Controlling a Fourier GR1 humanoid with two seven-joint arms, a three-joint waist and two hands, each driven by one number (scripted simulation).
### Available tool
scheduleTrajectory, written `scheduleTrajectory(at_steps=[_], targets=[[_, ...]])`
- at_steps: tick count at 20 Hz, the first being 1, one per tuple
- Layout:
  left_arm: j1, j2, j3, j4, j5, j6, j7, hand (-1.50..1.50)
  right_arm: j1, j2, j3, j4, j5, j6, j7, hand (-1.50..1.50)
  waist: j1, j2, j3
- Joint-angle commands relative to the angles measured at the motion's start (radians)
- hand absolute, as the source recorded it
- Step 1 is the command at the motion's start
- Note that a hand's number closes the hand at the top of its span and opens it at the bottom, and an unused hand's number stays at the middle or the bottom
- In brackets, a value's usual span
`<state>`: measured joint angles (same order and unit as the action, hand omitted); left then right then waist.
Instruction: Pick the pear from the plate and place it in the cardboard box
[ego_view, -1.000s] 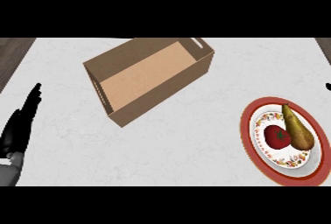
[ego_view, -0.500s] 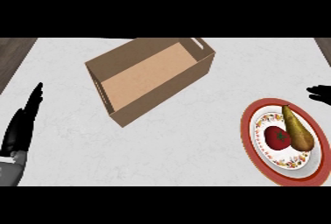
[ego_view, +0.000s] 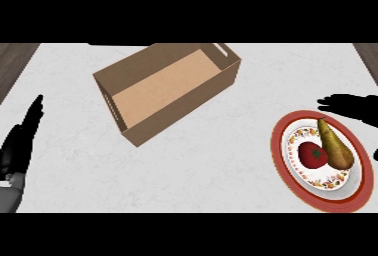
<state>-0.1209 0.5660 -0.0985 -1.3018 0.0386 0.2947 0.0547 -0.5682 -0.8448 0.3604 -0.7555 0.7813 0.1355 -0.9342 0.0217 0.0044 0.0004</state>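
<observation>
The right hand shows at the view's right edge with its fingers spread and straight, holding nothing. Just below it lies the plate, whose upper rim the hand overlaps or nearly touches. The pear lies on that plate just beneath the hand, stem end toward it, with a tomato touching the pear's left side. The box sits well to the hand's left, open side up. The left hand rests at the left edge, fingers straight and pressed together.
</observation>
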Motion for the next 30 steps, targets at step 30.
scheduleTrajectory(at_steps=[30], targets=[[0.033, -0.134, 0.138, -0.033, -0.162, -0.078, 0.013, 0.0, 0.154, 0.108, -0.109, -0.142, 0.29, 0.018, 0.02, -1.5, -0.017, -0.004, 0.0]])
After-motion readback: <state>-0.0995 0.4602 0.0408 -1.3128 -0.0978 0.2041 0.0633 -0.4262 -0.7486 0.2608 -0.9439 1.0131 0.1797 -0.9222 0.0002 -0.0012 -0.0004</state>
